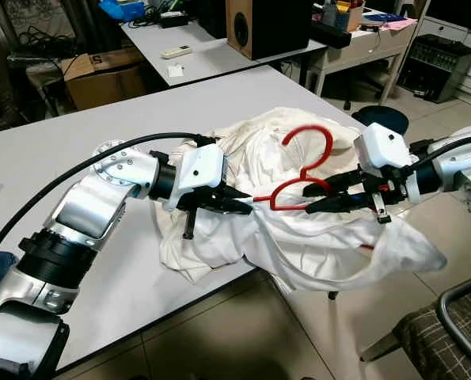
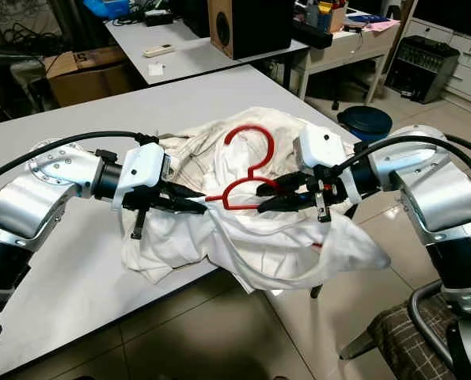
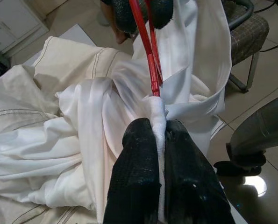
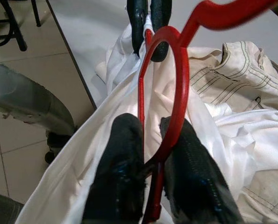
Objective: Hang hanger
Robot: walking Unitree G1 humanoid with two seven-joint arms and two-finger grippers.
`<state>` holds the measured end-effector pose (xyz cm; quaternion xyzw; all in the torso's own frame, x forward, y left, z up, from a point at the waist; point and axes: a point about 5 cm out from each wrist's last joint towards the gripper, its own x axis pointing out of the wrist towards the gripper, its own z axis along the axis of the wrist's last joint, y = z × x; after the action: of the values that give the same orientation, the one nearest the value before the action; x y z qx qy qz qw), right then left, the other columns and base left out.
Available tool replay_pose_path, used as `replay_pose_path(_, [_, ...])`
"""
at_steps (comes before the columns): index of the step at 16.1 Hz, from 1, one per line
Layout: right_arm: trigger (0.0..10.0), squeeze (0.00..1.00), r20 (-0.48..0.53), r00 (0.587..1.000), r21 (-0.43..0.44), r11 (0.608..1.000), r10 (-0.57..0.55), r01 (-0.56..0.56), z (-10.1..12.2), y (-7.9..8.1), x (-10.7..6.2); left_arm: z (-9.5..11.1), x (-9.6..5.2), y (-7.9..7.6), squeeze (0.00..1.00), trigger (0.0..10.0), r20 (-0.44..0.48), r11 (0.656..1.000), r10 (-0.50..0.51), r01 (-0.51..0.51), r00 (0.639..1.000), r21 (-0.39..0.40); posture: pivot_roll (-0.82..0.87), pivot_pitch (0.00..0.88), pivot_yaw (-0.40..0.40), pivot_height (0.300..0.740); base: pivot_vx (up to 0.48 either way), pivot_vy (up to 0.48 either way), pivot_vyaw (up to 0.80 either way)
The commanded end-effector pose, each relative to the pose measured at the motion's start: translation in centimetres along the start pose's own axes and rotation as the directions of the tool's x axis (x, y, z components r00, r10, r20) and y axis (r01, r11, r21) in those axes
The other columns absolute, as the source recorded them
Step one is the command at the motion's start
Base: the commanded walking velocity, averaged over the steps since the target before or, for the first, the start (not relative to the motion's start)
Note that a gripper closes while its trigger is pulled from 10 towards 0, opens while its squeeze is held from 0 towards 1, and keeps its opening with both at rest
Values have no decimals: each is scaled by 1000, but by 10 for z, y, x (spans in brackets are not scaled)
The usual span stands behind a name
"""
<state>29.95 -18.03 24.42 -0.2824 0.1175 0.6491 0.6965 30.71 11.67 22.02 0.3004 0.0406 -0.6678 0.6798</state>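
Note:
A red plastic hanger [image 1: 302,178] lies over a heap of white and cream garments [image 1: 243,158] at the near edge of a white table [image 1: 77,158]. My right gripper [image 1: 314,196] is shut on the hanger's lower loop; its fingers [image 4: 124,177] pinch the red bar [image 4: 150,177]. My left gripper [image 1: 241,204] faces it from the left, shut on a fold of the white shirt [image 3: 158,121] just where the hanger's red arm [image 3: 148,56] enters the cloth. The shirt hangs down past the table edge between both grippers.
A dark speaker box [image 1: 263,24] and a second cluttered table [image 1: 180,47] stand behind. A cardboard box [image 1: 100,75] sits on the floor at the back left. A checked chair seat [image 1: 449,332] is near the right, and a dark blue stool [image 1: 381,117] stands beyond the table.

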Motion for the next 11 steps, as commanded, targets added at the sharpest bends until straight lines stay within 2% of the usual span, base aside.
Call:
replay_pose_path(1, [0, 0, -6, 1000, 1, 1000, -14, 14, 0, -3, 0, 11, -1, 1, 0, 0, 8, 999, -7, 6, 1000, 54, -123, 0, 53, 740, 0, 0, 0])
replay_pose_path(3, [0, 0, 10, 1000, -1, 1000, -21, 21, 2, -4, -1, 11, -4, 2, 0, 0, 15, 999, 8, -9, 1000, 48, -126, 0, 56, 740, 0, 0, 0])
replay_pose_path(4, [0, 0, 18, 1000, -2, 1000, -24, 24, 3, -3, -2, 12, -4, 3, 0, 4314, 27, 999, 25, -27, 999, 45, -128, 0, 56, 740, 0, 0, 0])
replay_pose_path(5, [0, 0, 20, 999, -1, 1000, -26, 26, 3, -4, -2, 12, -4, 4, 0, 10000, 32, 998, 35, -36, 999, 42, -129, 0, 56, 740, 0, 0, 0])
replay_pose_path(6, [0, 0, 31, 999, 2, 1000, -26, 26, 4, -3, -3, 10, -5, 5, 322, 10000, 64, 999, 54, -54, 996, 2, -133, 0, 55, 740, 0, 0, 0])
replay_pose_path(7, [0, 0, 35, 999, 1, 1000, -21, 21, 6, -2, -3, 10, -8, 6, 1000, 10000, 80, 999, 49, -48, 996, -20, -135, 0, 50, 740, 0, 0, 0])
replay_pose_path(11, [0, 0, 62, 998, -7, 1000, 7, -7, 11, -1, 3, 8, -22, 5, 1000, 10000, 108, 995, 79, -72, 991, -65, -117, 0, 33, 740, 0, 0, 0])
